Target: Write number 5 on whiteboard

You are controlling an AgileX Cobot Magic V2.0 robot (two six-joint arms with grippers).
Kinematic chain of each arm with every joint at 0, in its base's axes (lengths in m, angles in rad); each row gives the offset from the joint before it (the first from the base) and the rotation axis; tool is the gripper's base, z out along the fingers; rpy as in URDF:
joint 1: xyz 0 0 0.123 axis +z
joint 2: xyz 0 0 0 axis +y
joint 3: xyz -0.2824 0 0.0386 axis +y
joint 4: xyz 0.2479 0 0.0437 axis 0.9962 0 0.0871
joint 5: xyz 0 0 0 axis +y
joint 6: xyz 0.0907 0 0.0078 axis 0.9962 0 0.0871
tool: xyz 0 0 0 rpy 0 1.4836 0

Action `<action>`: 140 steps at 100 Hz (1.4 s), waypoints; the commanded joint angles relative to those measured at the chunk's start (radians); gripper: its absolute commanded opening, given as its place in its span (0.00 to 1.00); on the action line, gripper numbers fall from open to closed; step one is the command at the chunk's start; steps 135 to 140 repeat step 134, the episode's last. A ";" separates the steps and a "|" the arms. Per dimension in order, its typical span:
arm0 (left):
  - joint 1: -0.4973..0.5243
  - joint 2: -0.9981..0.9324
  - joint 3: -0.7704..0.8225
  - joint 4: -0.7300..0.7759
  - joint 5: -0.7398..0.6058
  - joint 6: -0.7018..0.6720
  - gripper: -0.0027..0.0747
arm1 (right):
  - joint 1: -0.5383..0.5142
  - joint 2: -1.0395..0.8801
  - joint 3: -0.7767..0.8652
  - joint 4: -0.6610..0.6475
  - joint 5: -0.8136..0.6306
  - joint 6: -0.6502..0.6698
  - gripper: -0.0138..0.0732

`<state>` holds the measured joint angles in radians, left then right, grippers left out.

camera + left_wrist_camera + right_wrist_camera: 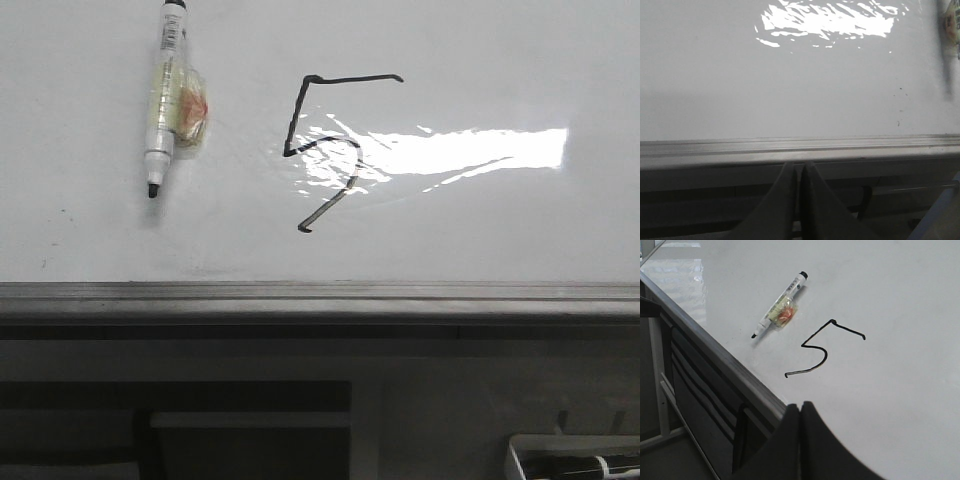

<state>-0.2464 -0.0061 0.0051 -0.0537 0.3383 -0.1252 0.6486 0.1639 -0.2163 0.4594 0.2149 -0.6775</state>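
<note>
The 5 (330, 150) is complete; marker (163, 95) lies released beside it. My left gripper (799, 200) and right gripper (800, 440) are closed, empty.

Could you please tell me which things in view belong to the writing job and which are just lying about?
Job:
- whiteboard
- number 5, already drawn
- marker, uncapped, lying on the board left of the 5

Lying about:
- bin at the lower right, below the board
- tape wad stuck on the marker

Both grippers, left and right, are shut and empty.
</note>
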 commanded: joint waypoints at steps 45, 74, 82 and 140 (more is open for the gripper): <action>0.002 -0.026 0.017 -0.015 -0.045 -0.012 0.01 | -0.501 -0.081 0.249 -0.770 -0.050 1.016 0.09; 0.002 -0.026 0.017 -0.017 -0.043 -0.012 0.01 | -0.586 -0.192 0.254 -0.765 0.114 1.016 0.09; 0.002 -0.026 0.017 -0.016 -0.043 -0.012 0.01 | -0.586 -0.192 0.254 -0.765 0.114 1.016 0.09; 0.002 -0.026 0.017 -0.016 -0.043 -0.012 0.01 | -0.586 -0.192 0.254 -0.766 0.113 1.016 0.09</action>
